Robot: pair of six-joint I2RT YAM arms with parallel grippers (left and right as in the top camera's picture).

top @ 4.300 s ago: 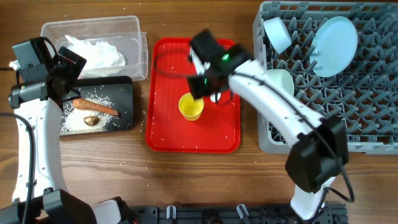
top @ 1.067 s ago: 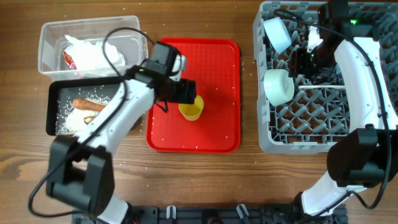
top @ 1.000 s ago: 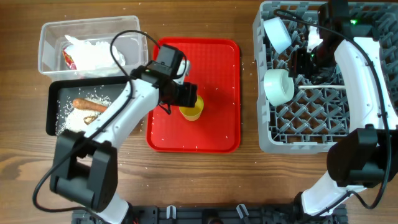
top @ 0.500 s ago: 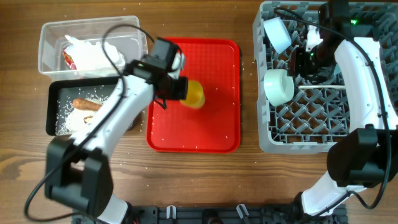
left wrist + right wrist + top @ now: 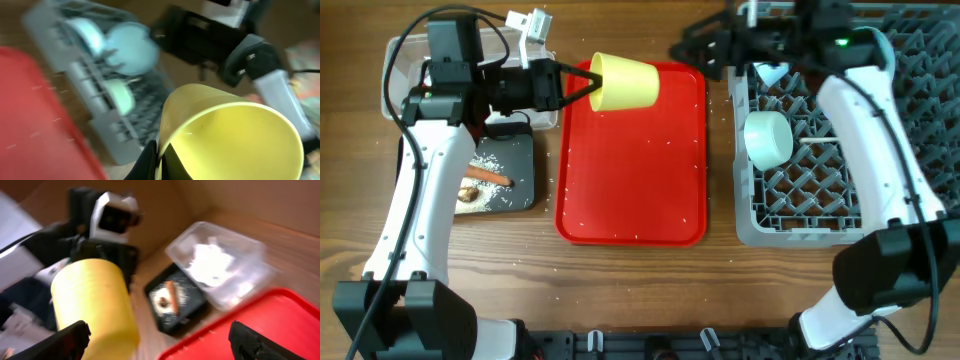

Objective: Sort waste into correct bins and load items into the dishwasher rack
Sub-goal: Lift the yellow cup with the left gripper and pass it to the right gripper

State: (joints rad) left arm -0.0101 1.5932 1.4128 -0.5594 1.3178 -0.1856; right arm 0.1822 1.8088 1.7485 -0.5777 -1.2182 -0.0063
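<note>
A yellow cup (image 5: pixel 625 82) hangs on its side above the far left corner of the red tray (image 5: pixel 630 190). My left gripper (image 5: pixel 582 88) is shut on its rim, one finger inside and one outside, as the left wrist view shows at the left gripper (image 5: pixel 161 159) and the cup (image 5: pixel 235 135). My right gripper (image 5: pixel 690 52) stands open just right of the cup, pointing at its base. In the right wrist view the cup (image 5: pixel 95 305) sits left of the gap between the fingers of the right gripper (image 5: pixel 157 346). The grey dishwasher rack (image 5: pixel 820 190) holds a white cup (image 5: pixel 767 138).
A black tray (image 5: pixel 510 190) with a carrot (image 5: pixel 485 177) and scattered rice lies at the left. Behind it stands a clear bin (image 5: pixel 220 265) with white waste, mostly hidden under my left arm in the overhead view. Rice grains dot the red tray.
My left gripper closed on the yellow cup, lifted it off the tray and carried it to the far left, tipped sideways. My right arm swung from the rack toward the cup and opened.
</note>
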